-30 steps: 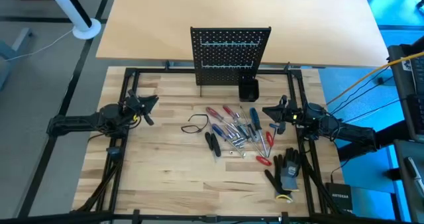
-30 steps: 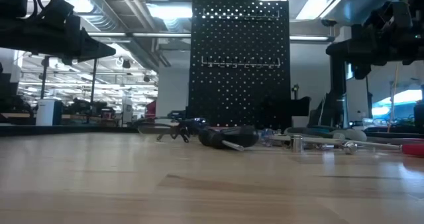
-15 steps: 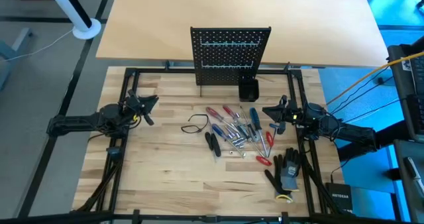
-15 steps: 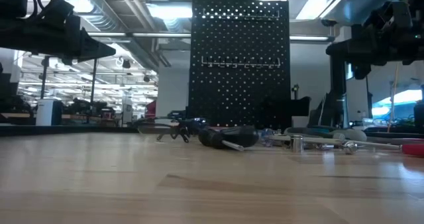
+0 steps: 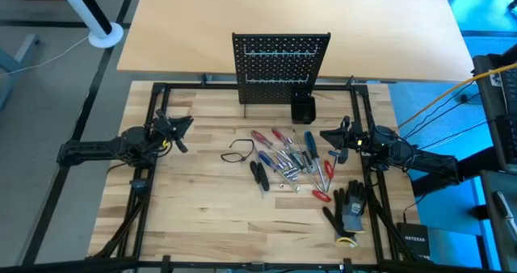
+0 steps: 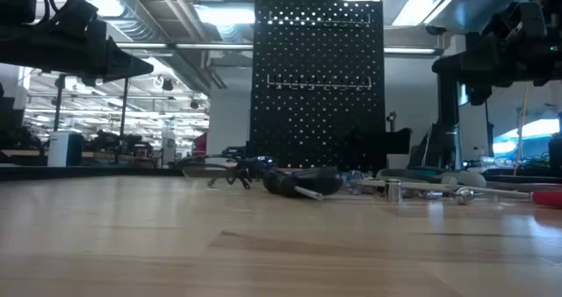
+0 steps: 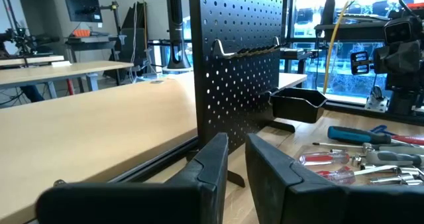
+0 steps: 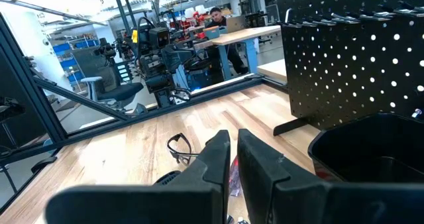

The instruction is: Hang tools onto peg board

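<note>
The tools [image 5: 291, 161], screwdrivers with red, blue and grey handles, lie in a loose pile flat on the wooden table's middle, with black-handled pliers [image 5: 259, 174] at the pile's left. The black peg board [image 5: 280, 67] stands upright on its short stand at the far edge; it also shows in the low view [image 6: 318, 77] and the left wrist view [image 7: 238, 58]. My left gripper [image 5: 184, 128] hovers shut and empty to the left of the pile. My right gripper [image 5: 327, 136] hovers shut and empty at the pile's right.
A small black bin hangs on the board's lower right. Clear safety glasses [image 5: 240, 150] lie left of the pile. Black gloves [image 5: 350, 211] lie at the near right. A black frame [image 5: 153, 91] borders the table. A person [image 8: 215, 15] sits far behind.
</note>
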